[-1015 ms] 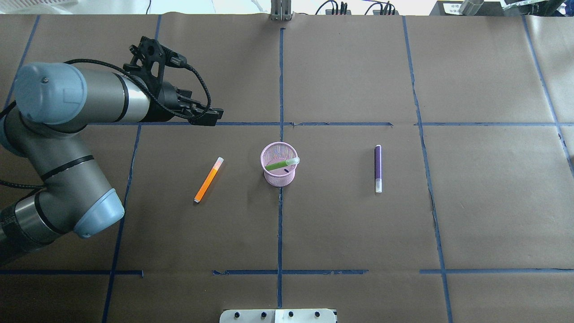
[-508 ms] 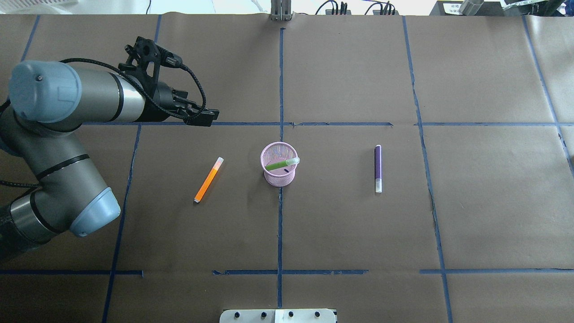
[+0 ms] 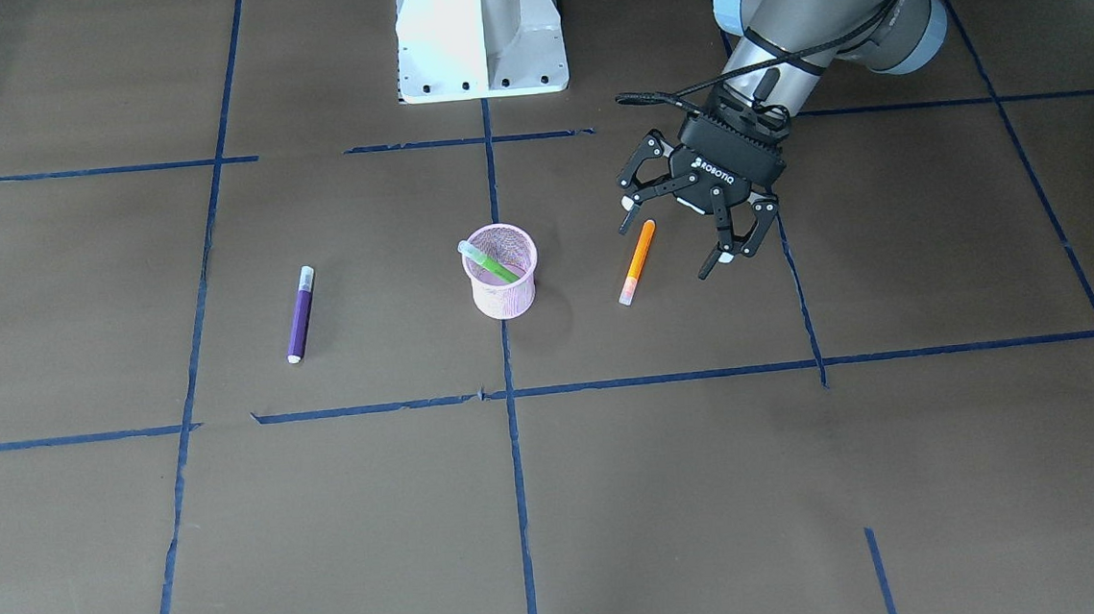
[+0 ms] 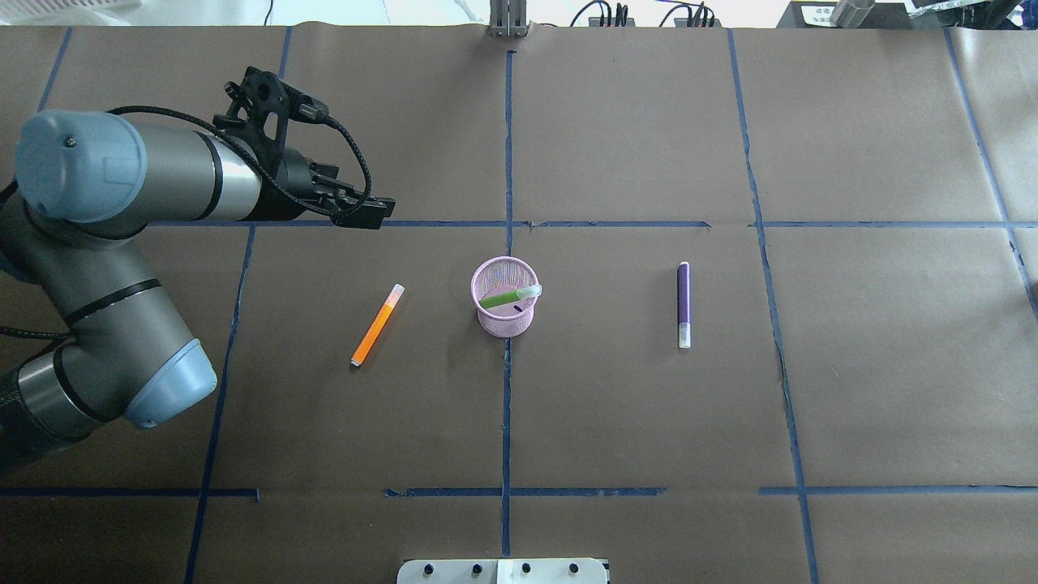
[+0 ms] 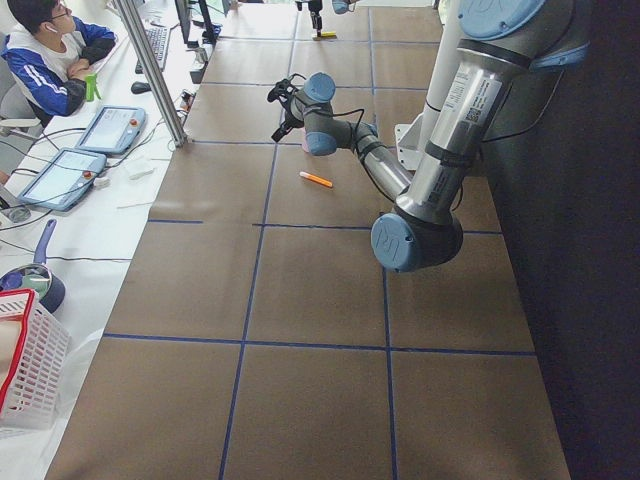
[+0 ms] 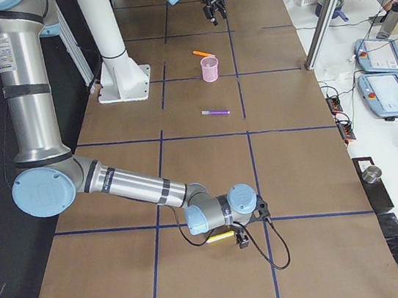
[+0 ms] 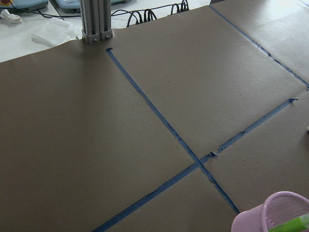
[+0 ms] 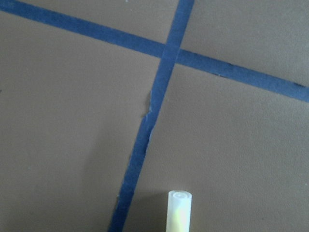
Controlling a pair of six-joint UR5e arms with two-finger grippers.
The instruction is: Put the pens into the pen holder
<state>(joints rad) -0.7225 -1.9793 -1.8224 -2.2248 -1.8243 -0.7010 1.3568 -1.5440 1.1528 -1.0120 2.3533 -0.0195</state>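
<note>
"On the brown-papered table (image 4: 649,422), how far along?"

"One of four. The left gripper (image 3: 666,250) hangs empty, fingers spread, near the orange pen (image 3: 637,260). The pink mesh pen holder (image 3: 503,296) stands mid-table, the green pen (image 3: 491,265) leaning inside."

"What's left?"

"The orange one and the purple pen (image 3: 299,315) lie flat, either side of it. The right gripper (image 6: 241,239) sits far off, over the yellow pen; whether it's spread or pinched, I cannot tell."

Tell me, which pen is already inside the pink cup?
The green pen: it leans inside the pen holder, cap poking out. The orange pen and purple pen lie flat on the table.
</note>
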